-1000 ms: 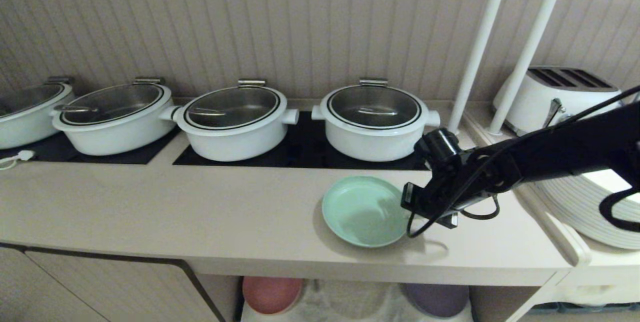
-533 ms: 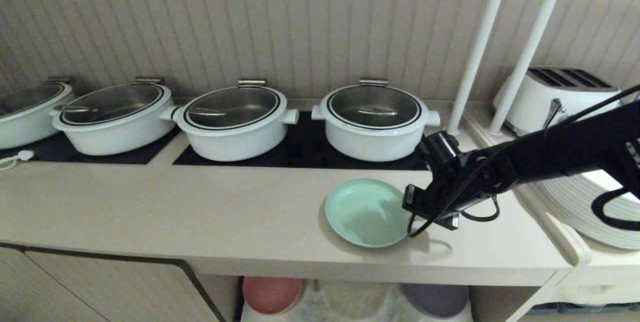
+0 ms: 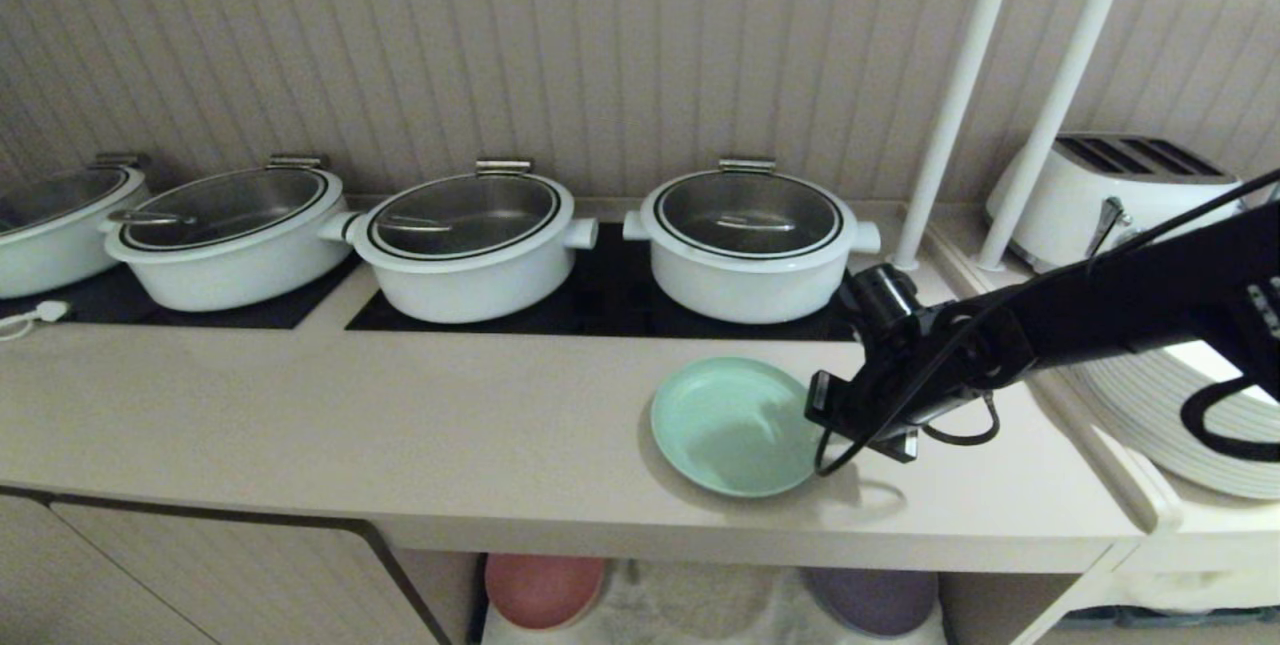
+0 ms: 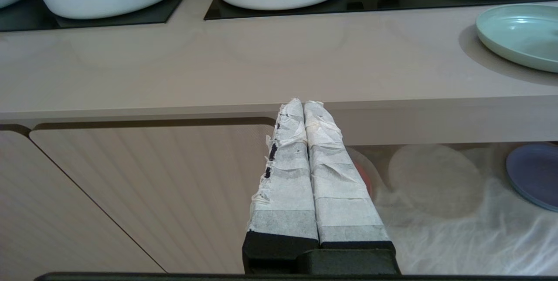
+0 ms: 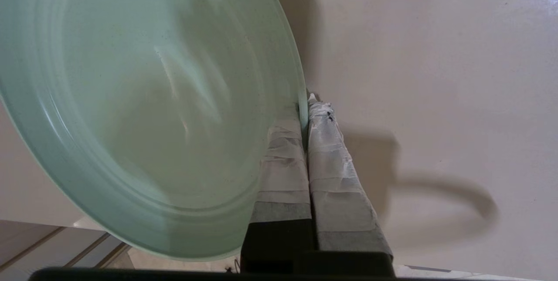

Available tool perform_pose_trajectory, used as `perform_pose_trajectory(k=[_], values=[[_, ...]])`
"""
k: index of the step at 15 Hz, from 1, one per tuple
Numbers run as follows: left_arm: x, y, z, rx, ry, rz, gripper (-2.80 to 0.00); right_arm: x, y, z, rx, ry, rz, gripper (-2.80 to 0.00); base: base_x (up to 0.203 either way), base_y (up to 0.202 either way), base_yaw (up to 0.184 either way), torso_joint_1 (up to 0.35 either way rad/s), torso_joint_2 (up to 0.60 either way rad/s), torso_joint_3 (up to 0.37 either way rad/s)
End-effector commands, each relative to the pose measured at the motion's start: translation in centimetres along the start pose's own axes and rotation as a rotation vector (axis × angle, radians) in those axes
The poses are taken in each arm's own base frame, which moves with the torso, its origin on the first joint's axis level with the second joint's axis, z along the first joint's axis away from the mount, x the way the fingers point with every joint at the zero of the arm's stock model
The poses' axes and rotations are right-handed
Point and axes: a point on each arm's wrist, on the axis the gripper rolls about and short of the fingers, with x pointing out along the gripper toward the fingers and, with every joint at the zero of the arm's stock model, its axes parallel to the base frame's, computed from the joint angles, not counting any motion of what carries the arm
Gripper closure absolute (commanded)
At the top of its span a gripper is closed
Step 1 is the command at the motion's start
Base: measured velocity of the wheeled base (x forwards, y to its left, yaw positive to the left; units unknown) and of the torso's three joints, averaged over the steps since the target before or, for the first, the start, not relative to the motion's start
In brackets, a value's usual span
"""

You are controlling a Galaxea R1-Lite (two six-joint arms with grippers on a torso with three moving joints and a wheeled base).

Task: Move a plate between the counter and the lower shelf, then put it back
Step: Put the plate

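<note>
So right now my right end effector (image 3: 822,425) is clamped fully closed on the right-hand edge of the mint-green plate (image 3: 733,425), one taped finger (image 5: 283,167) inside the rim and the other outside it. Pinching just the rim makes sense to me: the plate is wide and shallow, so the upturned lip is really the only bit thin enough to get both fingers around.

The plate is up on the surface (image 3: 400,425), in front of the rightmost white pot (image 3: 748,245), near the front edge. From my wrist view the far side looks tipped a little, so I can't tell if it's fully resting flat or hanging from my grip.

Down in the lower shelf (image 3: 700,605) the white cloth has the pink plate (image 3: 545,587) on one side and the purple plate (image 3: 872,600) on the other, with a gap between them, which I'd guess is the spot the green one goes to or came from.

My left end effector (image 4: 304,111) is parked low in front of the cabinet, fingers pressed together, holding nothing.
</note>
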Motion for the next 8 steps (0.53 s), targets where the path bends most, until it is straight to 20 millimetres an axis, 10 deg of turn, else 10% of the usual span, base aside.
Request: perform_pose_trajectory(k=[1,7,8], values=[[0.00,0.00,0.00,0.000,-0.001,0.000,0.00,-0.07,-0.02,0.01,0.005,0.000,0.000,0.00,0.000,0.000,0.000,0.000,0.00,0.000],[0.00,0.00,0.00,0.000,-0.001,0.000,0.00,-0.24,0.00,0.02,0.003,-0.001,0.001,0.00,0.000,0.000,0.000,0.000,0.00,0.000],[0.00,0.00,0.00,0.000,-0.001,0.000,0.00,-0.22,0.01,-0.05,0.002,0.002,0.000,-2.80,0.000,0.000,0.000,0.000,0.00,0.000]])
